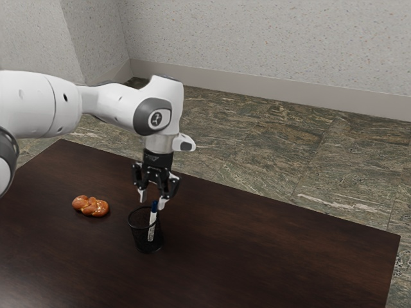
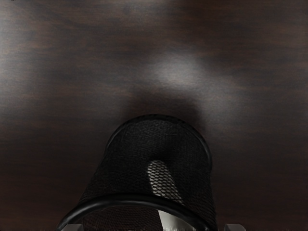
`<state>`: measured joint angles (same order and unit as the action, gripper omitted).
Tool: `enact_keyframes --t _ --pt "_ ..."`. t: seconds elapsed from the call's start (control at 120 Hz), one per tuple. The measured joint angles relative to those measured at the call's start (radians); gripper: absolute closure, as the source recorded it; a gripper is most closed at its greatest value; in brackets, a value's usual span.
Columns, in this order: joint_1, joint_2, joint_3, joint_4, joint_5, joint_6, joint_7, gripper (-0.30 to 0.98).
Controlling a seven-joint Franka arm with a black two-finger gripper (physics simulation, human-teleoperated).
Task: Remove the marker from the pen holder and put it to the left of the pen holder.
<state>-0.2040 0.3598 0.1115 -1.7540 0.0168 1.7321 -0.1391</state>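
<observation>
My gripper (image 1: 152, 199) is above the pen holder's mouth in the exterior view, its two fingers apart, with the marker's blue upper end between or just beside them. The marker (image 1: 152, 224), white with a dark blue top, leans inside the black mesh pen holder (image 1: 139, 239) and pokes up over the rim. In the wrist view the pen holder (image 2: 130, 144) stands under my hand, and the white marker (image 2: 162, 182) shows through its mesh. Fingertips of the open gripper (image 2: 154, 227) appear wide apart at the lower edge.
A brown pretzel-like bread (image 1: 90, 206) lies on the dark wooden table (image 1: 257, 256), a short way from the pen holder toward the exterior view's left. The table's far edge runs behind the hand.
</observation>
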Motion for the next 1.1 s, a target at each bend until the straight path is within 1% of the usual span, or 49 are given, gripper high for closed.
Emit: enact_keyframes --t 0.242,0.417,0.55,0.667,0.817,0.908,0.983,1.1 --pt "-0.012 -0.009 -0.020 -0.003 0.003 -0.030 -0.023 0.40" --pt "0.001 -0.007 -0.012 0.001 0.005 -0.045 -0.033 0.62" --pt "0.011 -0.009 -0.006 0.002 0.007 -0.051 -0.038 0.70" --pt "0.013 -0.049 -0.008 0.000 0.012 -0.057 -0.042 0.74" --pt "0.020 -0.208 -0.017 -0.060 0.022 -0.086 -0.048 0.76" --pt "0.032 -0.274 -0.025 -0.065 0.034 -0.117 -0.052 0.77" --pt "0.061 -0.285 -0.025 -0.067 0.039 -0.158 -0.054 0.78" --pt "0.147 -0.252 -0.015 -0.088 0.042 -0.215 -0.054 0.78"
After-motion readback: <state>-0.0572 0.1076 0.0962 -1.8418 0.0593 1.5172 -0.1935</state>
